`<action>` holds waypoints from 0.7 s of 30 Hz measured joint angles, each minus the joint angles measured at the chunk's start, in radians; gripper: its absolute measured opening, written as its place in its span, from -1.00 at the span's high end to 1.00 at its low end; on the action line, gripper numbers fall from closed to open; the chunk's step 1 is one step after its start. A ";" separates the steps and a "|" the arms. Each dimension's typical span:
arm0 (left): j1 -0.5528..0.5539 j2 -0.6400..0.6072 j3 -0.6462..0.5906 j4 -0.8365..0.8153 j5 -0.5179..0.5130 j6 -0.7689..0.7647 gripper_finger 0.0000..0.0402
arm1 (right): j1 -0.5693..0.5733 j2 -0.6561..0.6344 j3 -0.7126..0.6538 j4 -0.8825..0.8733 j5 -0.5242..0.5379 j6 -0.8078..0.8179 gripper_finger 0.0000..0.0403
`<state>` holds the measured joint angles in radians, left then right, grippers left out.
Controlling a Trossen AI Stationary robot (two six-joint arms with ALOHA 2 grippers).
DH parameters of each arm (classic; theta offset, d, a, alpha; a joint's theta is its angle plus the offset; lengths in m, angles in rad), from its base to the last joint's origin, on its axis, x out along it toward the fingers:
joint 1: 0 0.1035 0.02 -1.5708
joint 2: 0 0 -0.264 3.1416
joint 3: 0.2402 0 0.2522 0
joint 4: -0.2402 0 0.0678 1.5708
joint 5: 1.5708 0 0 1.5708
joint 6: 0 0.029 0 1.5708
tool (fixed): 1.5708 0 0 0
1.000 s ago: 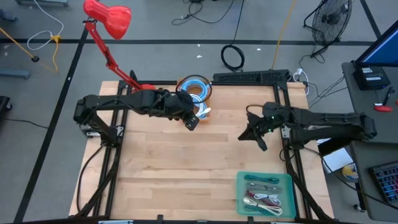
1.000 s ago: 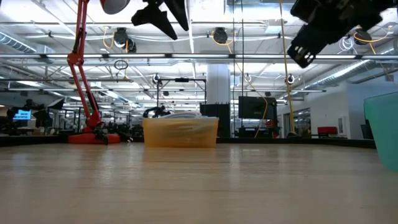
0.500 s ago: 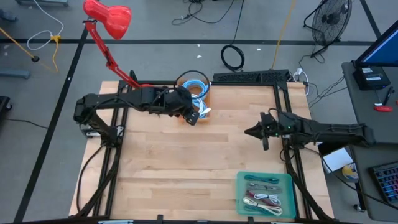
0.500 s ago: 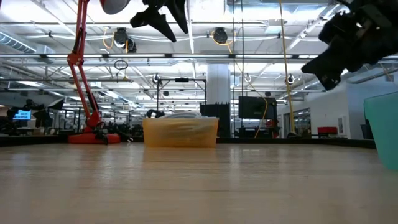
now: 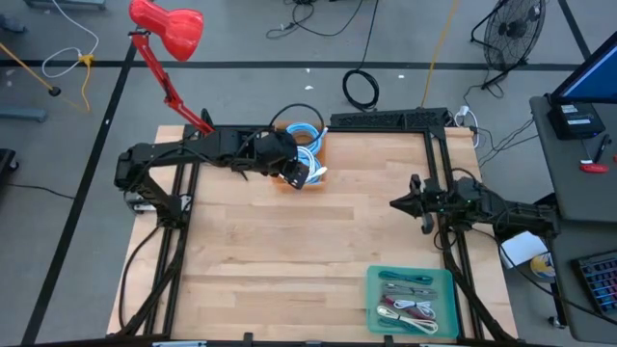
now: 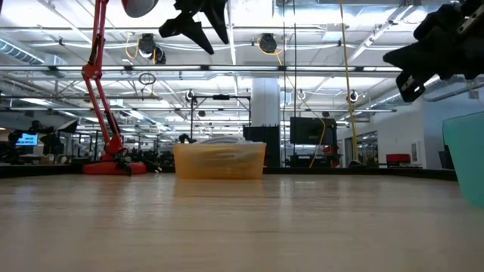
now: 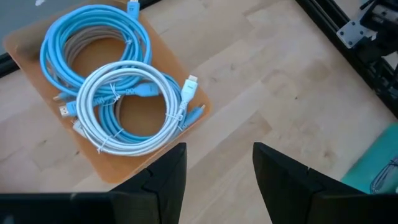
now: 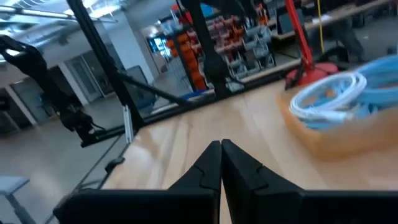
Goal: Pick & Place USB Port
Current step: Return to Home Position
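An orange tray [image 7: 134, 167] at the table's far middle holds coiled USB cables: a white coil [image 7: 134, 147] with a white plug [image 7: 189, 84] lies on top of light-blue coils [image 7: 93, 15]. My left gripper [image 5: 301, 175] hangs open above the tray's near edge, pointing slantwise down, and touches nothing. It shows high up in the low view [image 6: 193, 19]. My right gripper [image 5: 397, 204] is shut and empty. It is held level above the table near the right edge and points toward the table's left [image 8: 221, 147].
A teal tray [image 5: 413, 299] with several cables lies at the near right. A red desk lamp [image 5: 166, 29] stands at the far left corner. Bare wood stretches between the two trays. The arms' dark frames run along the left and right edges.
My right gripper has drawn back toward the table's right edge and sunk, tipping up from a downward slant to level; it stays shut. My left gripper has drifted a little toward the far edge, over the orange tray, still open.
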<state>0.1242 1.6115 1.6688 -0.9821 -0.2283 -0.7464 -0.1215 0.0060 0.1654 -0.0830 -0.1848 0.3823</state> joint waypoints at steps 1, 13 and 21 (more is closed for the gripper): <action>0.000 0.000 0.000 0.000 0.000 0.000 0.07 | 0.000 -0.005 0.000 0.005 0.001 -0.006 1.00; -0.004 0.000 0.000 -0.002 0.014 0.027 0.07 | 0.000 -0.001 -0.115 0.046 0.084 -0.001 1.00; -0.004 0.000 0.000 -0.008 0.010 0.039 0.07 | -0.001 0.038 -0.147 0.120 0.082 0.024 1.00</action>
<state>0.1204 1.6119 1.6688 -0.9902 -0.2180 -0.7071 -0.1223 0.0444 0.0185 0.0371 -0.1028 0.4065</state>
